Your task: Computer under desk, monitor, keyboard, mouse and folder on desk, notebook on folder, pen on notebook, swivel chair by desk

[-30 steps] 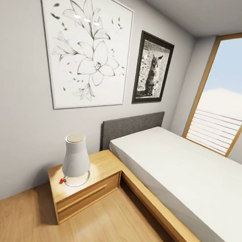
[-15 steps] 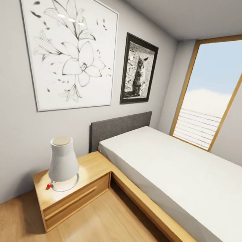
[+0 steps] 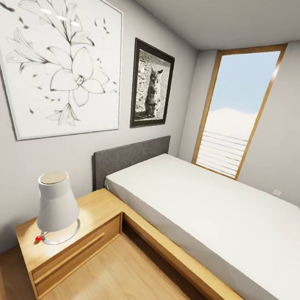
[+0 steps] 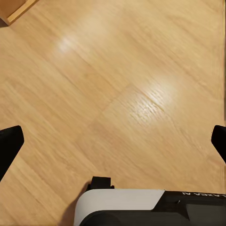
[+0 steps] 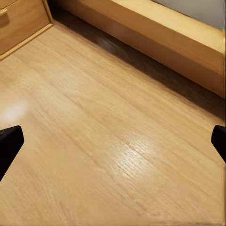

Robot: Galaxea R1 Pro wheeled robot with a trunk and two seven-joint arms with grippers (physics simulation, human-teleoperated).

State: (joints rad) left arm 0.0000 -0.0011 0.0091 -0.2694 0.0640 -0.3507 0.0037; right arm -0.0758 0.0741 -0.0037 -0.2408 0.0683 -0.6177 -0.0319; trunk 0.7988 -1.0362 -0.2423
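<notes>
From the head camera I see a bedroom with pale grey walls (image 3: 6, 185) and a wooden floor (image 3: 135, 283). None of the workspace things I am meant to organize appears in my three views, so I cannot place them.

The largest thing is the bed (image 3: 218, 209): a white mattress on a light wood frame, running from the near right corner of the view away toward the far wall. Its grey padded headboard (image 3: 130, 159) stands against the left wall. At the far end of the room a tall window (image 3: 236, 108) in a wood frame shows blue sky, with horizontal slats across its lower part.

On the left wall hangs a large white picture of a lily (image 3: 57, 60) drawn in black line. Beside it, nearer the window, is a smaller black-framed photograph of a cat (image 3: 150, 90).

A low wooden nightstand (image 3: 90, 222) with a drawer front sits just beside the bed frame, below the lily picture. On it stands a white lamp (image 3: 56, 207), narrower at the top, on a ring base, with a small red dot (image 3: 38, 238) at its foot.

The left end effector (image 4: 113, 139) hangs over bare floorboards, its two dark fingertips (image 4: 8, 146) spread wide at the picture's edges, gripping nothing. The right end effector (image 5: 113, 141) is equally wide and empty, above the floor near the bed frame and nightstand.
</notes>
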